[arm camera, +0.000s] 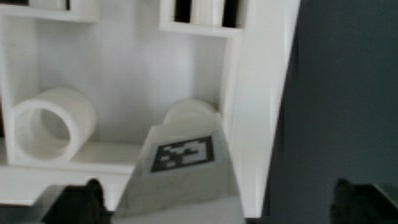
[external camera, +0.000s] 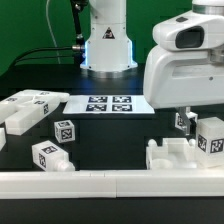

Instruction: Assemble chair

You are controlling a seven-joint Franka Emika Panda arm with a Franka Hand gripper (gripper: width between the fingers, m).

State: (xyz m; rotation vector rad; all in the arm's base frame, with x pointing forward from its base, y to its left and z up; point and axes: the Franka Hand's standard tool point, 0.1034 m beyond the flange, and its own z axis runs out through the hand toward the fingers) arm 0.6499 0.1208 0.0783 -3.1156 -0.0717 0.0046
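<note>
**White plastic parts lie loose while an open gripper straddles a tagged piece**

The chair [external camera: 188, 156] is so far mostly separate parts on the dark table [external camera: 110, 140]. Several tagged blocks [external camera: 30, 108] lie at the exterior view's left, near the marker board [external camera: 108, 103]. A slotted panel [arm camera: 107, 60] sits under the arm at the exterior view's right, just behind the border rail [external camera: 100, 182].

In the wrist view the gripper [arm camera: 222, 205] is spread wide. Its dark fingertips [arm camera: 80, 200] stand on either side of a tagged wedge piece [arm camera: 187, 150] and touch nothing visible. That piece stands in a socket of the panel, beside a round socket [arm camera: 54, 125].

The step looks like a grasp of the wedge piece. To do it well, centre the fingers on it, come straight down clear of the panel wall, and close evenly on its flat sides so it does not tip.

No brand or words can be read. The only markings are a triangular warning label on the arm's base and black-and-white square tags with blocky patterns.
</note>
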